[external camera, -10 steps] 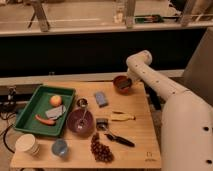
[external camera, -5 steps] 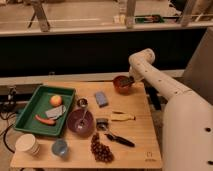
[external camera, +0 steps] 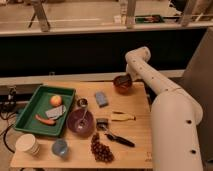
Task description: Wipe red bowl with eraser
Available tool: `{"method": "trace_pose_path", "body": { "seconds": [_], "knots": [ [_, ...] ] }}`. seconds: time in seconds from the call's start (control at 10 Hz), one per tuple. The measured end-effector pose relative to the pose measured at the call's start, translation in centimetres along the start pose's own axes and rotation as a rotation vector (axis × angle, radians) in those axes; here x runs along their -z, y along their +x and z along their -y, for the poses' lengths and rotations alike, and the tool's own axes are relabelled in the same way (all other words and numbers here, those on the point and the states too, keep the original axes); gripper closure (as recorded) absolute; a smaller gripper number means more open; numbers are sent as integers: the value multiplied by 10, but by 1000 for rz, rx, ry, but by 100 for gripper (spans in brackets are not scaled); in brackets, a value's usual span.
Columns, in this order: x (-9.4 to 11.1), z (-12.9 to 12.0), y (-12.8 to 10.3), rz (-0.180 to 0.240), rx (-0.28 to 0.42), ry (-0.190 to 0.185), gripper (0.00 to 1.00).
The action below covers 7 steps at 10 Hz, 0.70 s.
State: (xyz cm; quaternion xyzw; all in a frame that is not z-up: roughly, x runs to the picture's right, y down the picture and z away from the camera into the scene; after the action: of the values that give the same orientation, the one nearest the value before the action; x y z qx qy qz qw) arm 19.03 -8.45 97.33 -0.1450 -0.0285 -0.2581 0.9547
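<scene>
**Camera view**

1. Work surface: a wooden table [external camera: 136, 146] stands in front of a dark wall panel.
2. Arm: the white arm rises from the robot body at the right, bends at an elbow above the table's far right corner, and angles down toward the table.
3. Gripper: the gripper [external camera: 126, 78] sits at the far right rim of the red bowl [external camera: 121, 84], reaching into it from above. Its state, whether released or clenched, cannot be told from here.
4. Red bowl: it stands upright at the far right corner of the table, well apart from the other items.
5. Eraser: a dark patch shows inside the bowl at the gripper's tip. Whether this is the eraser or the bowl's own dark inside cannot be told.
6. Other items:
   - A green tray [external camera: 25, 112] lies at the left and holds an orange fruit [external camera: 56, 100], a flat grey pad [external camera: 56, 112] and a reddish stick-shaped item [external camera: 45, 120].
   - A purple bowl [external camera: 80, 121] stands just beside the tray's right edge.
   - A blue-grey block [external camera: 101, 98] lies between the purple bowl and the red bowl.
   - A bunch of dark grapes [external camera: 101, 149] lies near the front edge.
   - A white paper cup [external camera: 27, 145] and a blue cup [external camera: 60, 147] stand at the front left.
</scene>
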Motion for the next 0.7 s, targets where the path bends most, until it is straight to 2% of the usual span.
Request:
{"method": "trace_pose_path", "body": {
  "seconds": [0.7],
  "knots": [
    [-18,2,-18,38,43,-23,100]
  ]
}}
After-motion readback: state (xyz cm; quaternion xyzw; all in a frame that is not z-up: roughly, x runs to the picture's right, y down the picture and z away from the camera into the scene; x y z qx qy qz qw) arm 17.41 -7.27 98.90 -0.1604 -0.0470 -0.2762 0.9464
